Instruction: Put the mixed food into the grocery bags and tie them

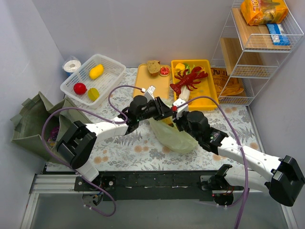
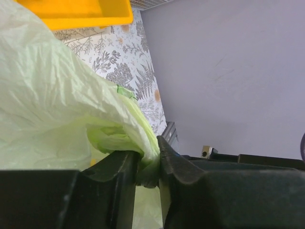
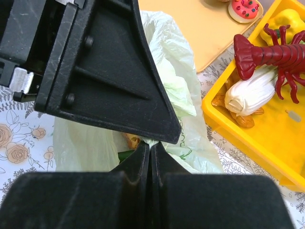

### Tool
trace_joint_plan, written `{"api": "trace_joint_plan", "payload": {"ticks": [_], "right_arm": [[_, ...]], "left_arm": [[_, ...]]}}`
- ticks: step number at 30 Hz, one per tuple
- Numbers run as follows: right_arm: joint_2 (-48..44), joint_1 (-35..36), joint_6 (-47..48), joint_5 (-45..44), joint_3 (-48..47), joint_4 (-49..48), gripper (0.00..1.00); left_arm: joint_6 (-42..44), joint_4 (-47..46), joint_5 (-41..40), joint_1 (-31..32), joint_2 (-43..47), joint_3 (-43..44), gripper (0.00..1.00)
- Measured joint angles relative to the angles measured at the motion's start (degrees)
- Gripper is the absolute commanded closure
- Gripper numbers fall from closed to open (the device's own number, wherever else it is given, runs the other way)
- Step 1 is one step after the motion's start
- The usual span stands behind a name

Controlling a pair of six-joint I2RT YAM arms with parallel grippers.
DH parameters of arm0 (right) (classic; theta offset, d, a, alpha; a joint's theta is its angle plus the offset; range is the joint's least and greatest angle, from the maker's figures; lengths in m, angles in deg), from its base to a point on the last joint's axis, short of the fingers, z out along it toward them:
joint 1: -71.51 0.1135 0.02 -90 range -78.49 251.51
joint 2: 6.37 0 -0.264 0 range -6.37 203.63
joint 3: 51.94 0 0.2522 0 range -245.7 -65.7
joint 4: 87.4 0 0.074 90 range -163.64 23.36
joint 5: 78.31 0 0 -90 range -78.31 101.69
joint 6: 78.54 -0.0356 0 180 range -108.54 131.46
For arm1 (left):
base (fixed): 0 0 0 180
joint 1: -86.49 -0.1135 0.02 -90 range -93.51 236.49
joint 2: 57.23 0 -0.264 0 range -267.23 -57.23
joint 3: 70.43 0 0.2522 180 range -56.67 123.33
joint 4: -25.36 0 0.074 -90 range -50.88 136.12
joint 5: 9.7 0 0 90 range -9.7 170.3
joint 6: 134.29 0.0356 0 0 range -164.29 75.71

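— Pale-green plastic bag [image 1: 174, 136]: where did it lie against the grippers?

— In the middle of the floral table [image 1: 143, 150], just ahead of both arms. The left gripper [image 2: 150, 152] came at its top from the left, and the right gripper [image 3: 150, 148] from the right. The two met over the bag's mouth, almost touching.

— And the jaws?

— The left fingers pinched a bunched fold of the film between them. The right fingers were pressed together, with a thin sliver of film caught at their tips.

— How did the bag look?

— Thin, crinkly and half see-through, slumped on the table below the grip. Something brownish and something dark green showed faintly through its side; I could not tell what they were.

— Farther back?

— Just beyond the bag stood a yellow tray [image 1: 209, 90] holding a red lobster [image 1: 190, 77] across a white piece [image 1: 183, 95]. Beside it on the left was an orange tray [image 1: 143, 78] with bread [image 1: 153, 67]. A white slatted basket [image 1: 112, 64] sat at the far left, and an olive fabric tote [image 1: 33, 124] lay off the table's left edge. At the far right corner, a wire shelf [image 1: 248, 62] carried an orange snack packet [image 1: 262, 12].
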Motion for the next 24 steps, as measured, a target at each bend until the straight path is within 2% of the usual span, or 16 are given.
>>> {"api": "trace_joint_plan", "payload": {"ticks": [1, 3, 4, 7, 9, 12, 15, 22, 24], "right_arm": [[0.0, 0.0, 0.1, 0.0, 0.0, -0.2, 0.99], [0.0, 0.0, 0.2, 0.0, 0.0, -0.1, 0.97], [0.0, 0.0, 0.3, 0.1, 0.0, -0.1, 0.81], [-0.1, 0.0, 0.2, 1.6, 0.0, 0.3, 0.47], [-0.4, 0.1, 0.2, 4.0, 0.0, 1.1, 0.43], [-1.5, 0.1, -0.1, 7.0, -0.9, 3.6, 0.44], [-2.4, -2.6, -1.3, 12.4, -3.3, 6.2, 0.48], [0.1, -22.0, -5.2, 33.0, -13.0, 7.8, 0.72], [3.8, -24.7, -4.8, 38.1, -15.7, 8.3, 0.74]], "left_arm": [[0.0, -0.1, 0.1, 0.0, -0.2, 0.0, 0.92], [0.0, -0.4, 0.3, -0.1, -0.4, -0.1, 1.00], [0.1, -0.6, 0.3, -0.1, -0.5, -0.2, 1.00], [0.1, -1.5, 0.5, -0.3, -0.5, -0.9, 1.00], [0.1, -2.3, 0.6, -0.6, -0.4, -1.7, 1.00], [0.5, -2.7, 0.7, -1.2, -0.4, -2.9, 1.00], [1.1, -2.7, 1.0, -1.5, -0.4, -3.5, 1.00], [2.2, -7.1, 2.8, -1.9, 0.2, -6.4, 1.00], [2.5, -8.3, 3.4, -1.9, 0.2, -7.2, 1.00]]}}
